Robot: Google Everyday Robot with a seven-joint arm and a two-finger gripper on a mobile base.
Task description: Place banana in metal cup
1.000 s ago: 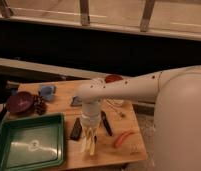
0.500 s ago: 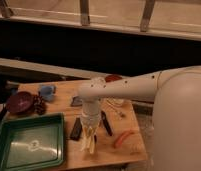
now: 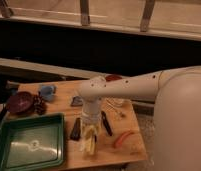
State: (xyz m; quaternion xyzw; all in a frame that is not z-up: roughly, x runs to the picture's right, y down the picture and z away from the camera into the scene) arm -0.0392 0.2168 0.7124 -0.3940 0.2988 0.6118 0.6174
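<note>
My gripper [image 3: 88,141] hangs straight down from the white arm [image 3: 125,88] over the front part of the wooden table [image 3: 106,152]. A pale yellow, slim banana [image 3: 89,134] shows at the gripper, in line with it, low over the table. I cannot tell whether it is held or lying there. The metal cup [image 3: 76,101] is a small silver-grey thing farther back, just left of the wrist and partly hidden by it.
A green tray [image 3: 29,144] lies at the front left. A maroon bowl [image 3: 20,102] and a blue thing [image 3: 47,91] stand at the back left. A black bar [image 3: 75,128], a dark tool [image 3: 107,123] and an orange carrot-like piece [image 3: 123,138] flank the gripper. A reddish round fruit [image 3: 113,78] sits behind the arm.
</note>
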